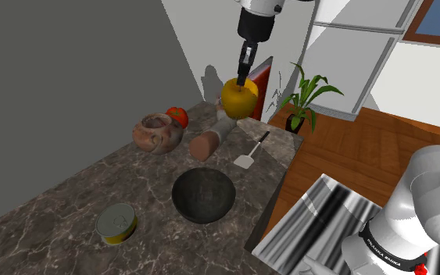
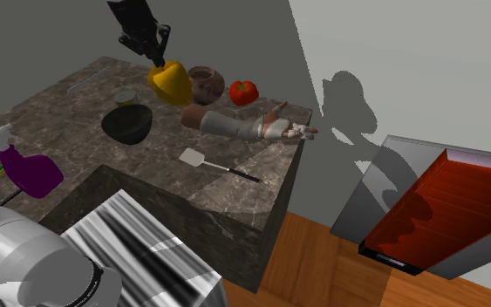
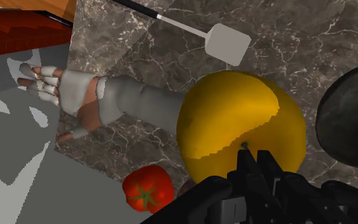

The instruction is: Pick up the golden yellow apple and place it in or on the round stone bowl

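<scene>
While clamped at its top between the fingers of the black tool [image 1: 244, 76], the golden yellow round apple [image 1: 240, 98] is held above the dark marbled surface [image 1: 69, 195]. Recorded beneath and around it: grey-sleeved mannequin forearm [image 1: 214, 137], red tomato [image 1: 178, 116], brown mottled pot [image 1: 156, 133], white spatula [image 1: 247, 158]. The round dark stone bowl [image 1: 203, 195] is set apart, nearer the stand.
</scene>
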Available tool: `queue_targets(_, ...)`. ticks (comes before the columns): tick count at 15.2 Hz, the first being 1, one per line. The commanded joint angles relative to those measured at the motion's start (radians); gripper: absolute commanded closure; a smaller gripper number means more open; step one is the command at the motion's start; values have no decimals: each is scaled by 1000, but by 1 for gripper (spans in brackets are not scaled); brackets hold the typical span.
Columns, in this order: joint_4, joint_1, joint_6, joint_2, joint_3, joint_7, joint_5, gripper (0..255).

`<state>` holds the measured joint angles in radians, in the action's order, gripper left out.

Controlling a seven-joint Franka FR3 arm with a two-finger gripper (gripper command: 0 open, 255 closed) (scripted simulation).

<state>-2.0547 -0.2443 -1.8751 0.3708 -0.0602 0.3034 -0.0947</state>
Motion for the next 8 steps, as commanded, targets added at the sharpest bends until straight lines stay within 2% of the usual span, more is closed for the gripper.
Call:
queue_targets(1,6,-17,22,11,-36,-50,5,255)
queue_targets(8,80,-69,90,-12,-161,-216,18,255)
